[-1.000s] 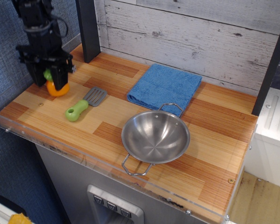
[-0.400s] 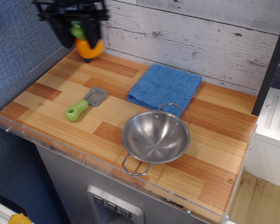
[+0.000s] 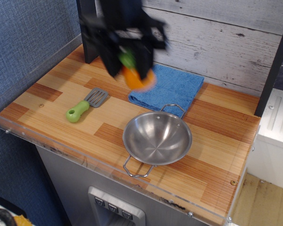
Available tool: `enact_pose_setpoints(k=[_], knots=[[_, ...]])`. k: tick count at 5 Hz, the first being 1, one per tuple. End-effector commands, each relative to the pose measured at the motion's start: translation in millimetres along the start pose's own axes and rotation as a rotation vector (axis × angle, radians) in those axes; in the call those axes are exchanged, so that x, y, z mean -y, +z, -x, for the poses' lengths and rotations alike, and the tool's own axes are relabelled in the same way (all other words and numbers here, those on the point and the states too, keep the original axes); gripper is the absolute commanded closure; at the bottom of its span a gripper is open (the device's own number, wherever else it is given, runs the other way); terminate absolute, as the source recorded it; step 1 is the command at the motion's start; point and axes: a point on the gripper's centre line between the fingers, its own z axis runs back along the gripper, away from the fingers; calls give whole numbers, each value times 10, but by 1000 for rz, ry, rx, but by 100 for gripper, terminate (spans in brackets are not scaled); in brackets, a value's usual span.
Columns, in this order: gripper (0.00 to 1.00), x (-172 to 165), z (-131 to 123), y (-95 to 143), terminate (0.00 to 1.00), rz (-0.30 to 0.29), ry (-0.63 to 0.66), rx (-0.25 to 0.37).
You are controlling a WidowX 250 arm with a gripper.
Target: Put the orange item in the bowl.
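The orange toy fruit (image 3: 137,78) with its green leafy top is held in my black gripper (image 3: 129,68), which is shut on it and blurred by motion. They hang in the air over the left edge of the blue towel (image 3: 172,87), up and to the left of the bowl. The shiny steel bowl (image 3: 157,138) with two wire loop handles stands empty on the wooden counter, near the front edge.
A green-handled grey spatula (image 3: 85,105) lies on the counter left of the bowl. A dark post (image 3: 88,42) stands at the back left. A clear plastic rim (image 3: 61,146) runs along the counter's front edge. A whitewashed plank wall is behind.
My gripper has lifted the orange fruit off the counter's left side and carried it right, from the back-left corner to over the towel, nearer the bowl.
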Motion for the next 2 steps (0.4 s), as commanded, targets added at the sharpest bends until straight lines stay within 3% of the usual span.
enact_pose_setpoints(k=[1, 2], knots=[[100, 45, 239, -32, 0, -55, -37, 11], [100, -18, 235, -100, 0, -62, -22, 3]])
